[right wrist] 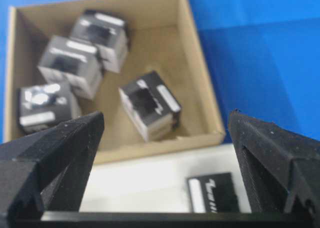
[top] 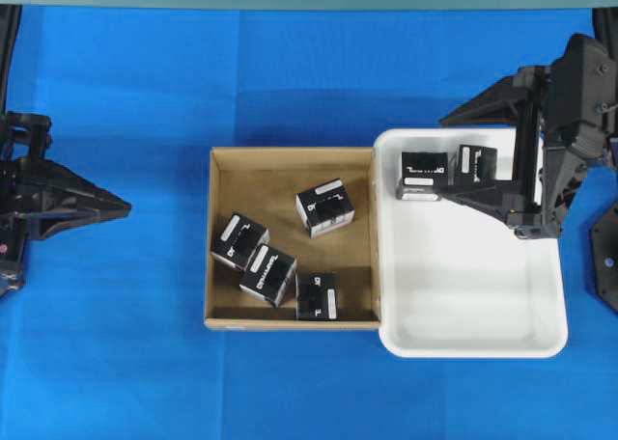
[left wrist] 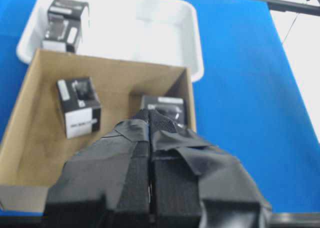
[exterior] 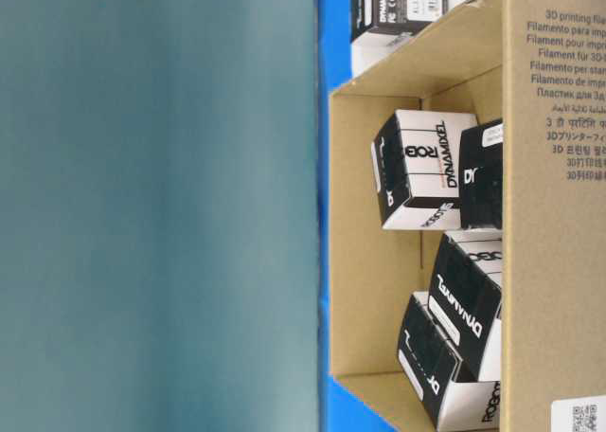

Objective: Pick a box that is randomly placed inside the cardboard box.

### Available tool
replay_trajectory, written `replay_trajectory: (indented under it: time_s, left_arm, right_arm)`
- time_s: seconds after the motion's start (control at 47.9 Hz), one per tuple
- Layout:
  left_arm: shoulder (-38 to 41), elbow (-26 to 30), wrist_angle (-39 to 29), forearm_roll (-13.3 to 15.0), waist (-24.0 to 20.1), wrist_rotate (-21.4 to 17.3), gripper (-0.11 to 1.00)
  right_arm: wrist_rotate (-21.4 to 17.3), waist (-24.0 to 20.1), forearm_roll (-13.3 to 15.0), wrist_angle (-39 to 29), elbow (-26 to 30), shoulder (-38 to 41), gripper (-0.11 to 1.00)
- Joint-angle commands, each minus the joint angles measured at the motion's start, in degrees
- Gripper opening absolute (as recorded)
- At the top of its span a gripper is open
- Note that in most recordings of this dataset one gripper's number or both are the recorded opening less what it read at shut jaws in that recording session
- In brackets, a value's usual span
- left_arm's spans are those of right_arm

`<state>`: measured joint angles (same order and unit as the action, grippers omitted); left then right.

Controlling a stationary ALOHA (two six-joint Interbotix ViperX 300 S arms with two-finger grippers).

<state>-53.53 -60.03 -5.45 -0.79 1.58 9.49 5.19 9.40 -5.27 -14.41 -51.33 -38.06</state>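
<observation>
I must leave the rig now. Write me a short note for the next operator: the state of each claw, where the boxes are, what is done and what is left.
Left claw: shut, empty, parked left of the cardboard box.
Right claw: open, empty, over the far part of the white tray.
Boxes: four black boxes lie loose in the cardboard box, one of them alone near its far right side. Two black boxes sit in the tray's far left corner.
Done: two boxes are in the tray.
Left: nothing is gripped now; the next box must be picked from the cardboard box.
</observation>
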Motion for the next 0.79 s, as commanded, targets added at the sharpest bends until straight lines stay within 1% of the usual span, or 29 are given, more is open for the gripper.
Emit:
replay_trajectory:
  time_s: [0.0,0.167,0.355,0.584,0.772]
  left_arm:
    - [-0.26,1.49,1.05,-0.18,0.09,-0.26,-0.07]
    - [-1.23,1.58,1.32,-0.18,0.09,-0.35,-0.07]
    - [-1.85,1.67,1.49,-0.18,0.09,-0.26,-0.07]
    - [-3.16,1.67,1.49,-0.09,0.18,-0.26,-0.07]
    - [-3.78,1.76,1.41,-0.18,0.18,-0.18,-0.07]
  right_arm:
    - [-1.49,-1.76,-0.26,2.72,0.18,-0.09,0.99]
    - [-4.39,-5.19,-0.26,9.05,-0.18,-0.35,0.99]
    - [-6.68,-7.12,-0.26,13.97,-0.79,-1.14,0.99]
    - [-7.12,-6.94,-0.26,16.17,-1.14,-1.49,0.99]
    - [-7.03,-6.86,0.00,15.73,-2.29,-1.76,0.99]
